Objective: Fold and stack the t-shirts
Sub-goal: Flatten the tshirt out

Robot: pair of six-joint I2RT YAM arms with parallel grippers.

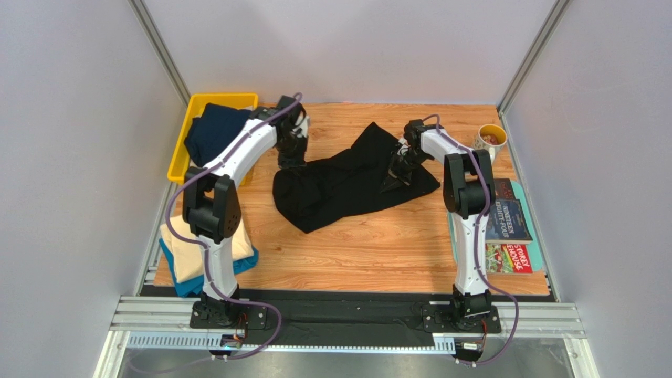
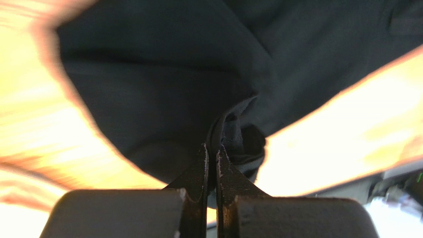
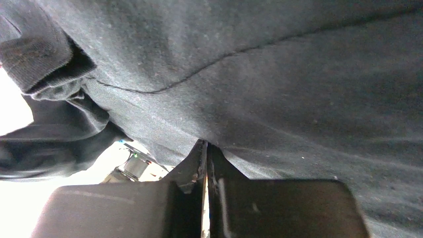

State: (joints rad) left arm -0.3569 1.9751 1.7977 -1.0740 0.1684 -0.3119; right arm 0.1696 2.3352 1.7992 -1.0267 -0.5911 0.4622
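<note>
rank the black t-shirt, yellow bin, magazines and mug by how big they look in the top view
1. black t-shirt
2. yellow bin and magazines: these look about alike and the arms partly cover both, so they are not ranked against each other
3. mug

black t-shirt [image 1: 339,189], yellow bin, navy t-shirt [image 1: 213,130]

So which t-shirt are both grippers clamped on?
The black t-shirt mid-table; the navy one sits in the yellow bin, the cream one and teal one stacked near-left.
</note>
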